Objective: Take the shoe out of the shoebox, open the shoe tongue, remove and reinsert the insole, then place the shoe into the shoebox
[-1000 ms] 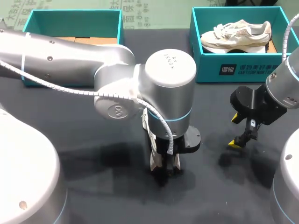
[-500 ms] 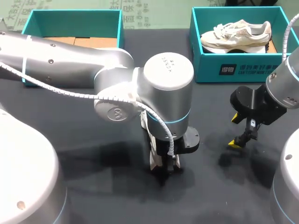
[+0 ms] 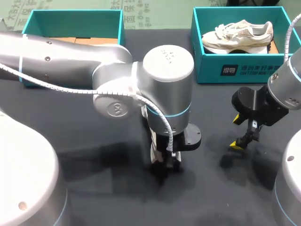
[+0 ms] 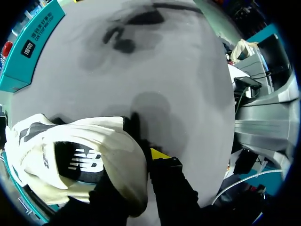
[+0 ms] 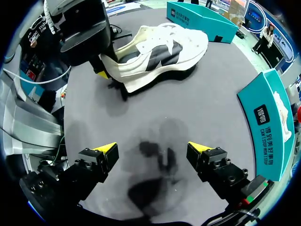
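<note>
A white shoe with a black logo lies on the dark table, its heel collar between the fingers of my left gripper. One finger is inside the shoe and the yellow-tipped one is outside, both pressing the collar. From the head view, only a white strip of this shoe shows under my left gripper at the table's middle. My right gripper hangs open and empty above the table, with the shoe lying ahead of it. It sits to the right in the head view.
A teal shoebox at the back right holds a second white shoe. Another teal shoebox stands at the back left with a cardboard floor showing. My left arm spans the table's left half.
My left gripper's fingers have closed onto the shoe's heel, and its wrist has shifted slightly. The right arm has not moved.
</note>
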Action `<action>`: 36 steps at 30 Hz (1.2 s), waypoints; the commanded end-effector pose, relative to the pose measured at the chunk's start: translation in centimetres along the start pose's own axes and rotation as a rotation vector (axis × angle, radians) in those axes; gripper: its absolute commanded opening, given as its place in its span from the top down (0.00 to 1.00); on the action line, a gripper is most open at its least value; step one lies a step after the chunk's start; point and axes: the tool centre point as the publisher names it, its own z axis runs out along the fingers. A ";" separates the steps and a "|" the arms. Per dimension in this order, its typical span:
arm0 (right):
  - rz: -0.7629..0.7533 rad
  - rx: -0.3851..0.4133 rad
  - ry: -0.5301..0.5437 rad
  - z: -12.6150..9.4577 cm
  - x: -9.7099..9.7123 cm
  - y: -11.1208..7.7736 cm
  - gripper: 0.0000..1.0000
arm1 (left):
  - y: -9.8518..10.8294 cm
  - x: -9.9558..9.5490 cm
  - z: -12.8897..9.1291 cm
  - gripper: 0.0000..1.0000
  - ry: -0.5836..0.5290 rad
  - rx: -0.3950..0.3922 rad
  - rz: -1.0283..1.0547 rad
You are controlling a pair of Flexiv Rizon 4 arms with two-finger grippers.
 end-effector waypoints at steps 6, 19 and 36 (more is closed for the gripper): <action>0.001 0.001 -0.003 0.0 0.2 0.0 0.00 | 3.3 -2.3 -7.6 1.00 0.078 0.032 0.111; 0.001 0.001 -0.003 0.0 0.2 0.0 0.00 | 6.1 -6.1 -15.9 1.00 0.124 -0.012 0.172; 0.001 0.001 -0.003 0.0 0.2 0.0 0.00 | 6.9 -7.0 -18.8 1.00 0.137 -0.025 0.189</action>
